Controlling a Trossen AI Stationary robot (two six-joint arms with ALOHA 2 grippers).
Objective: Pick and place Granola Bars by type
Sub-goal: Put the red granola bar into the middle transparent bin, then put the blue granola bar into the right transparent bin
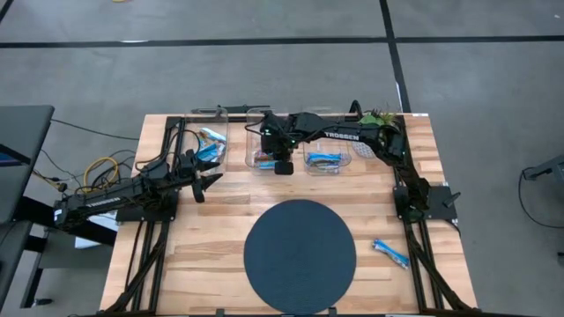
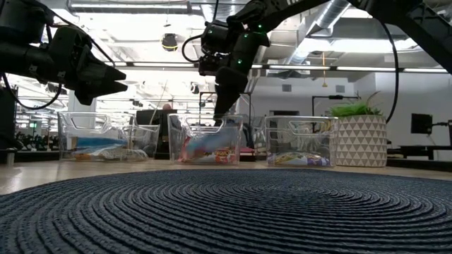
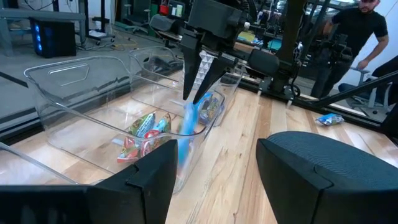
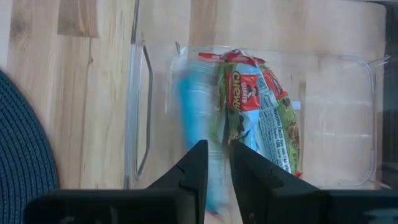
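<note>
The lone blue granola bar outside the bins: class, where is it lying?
In the high view, the blue granola bar lies on the wooden table, right of the round dark mat, near the right arm's base.

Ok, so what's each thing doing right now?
Left gripper: open, empty, near the left bin.
Right gripper: above the middle bin.
Blue bar: upright at the right gripper's tips, over the middle bin.
Other blue bar: flat on the table.

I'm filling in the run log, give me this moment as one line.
right gripper: over middle bin, releasing blue bar | left gripper: open, waiting by left bin | one blue bar on table
</note>
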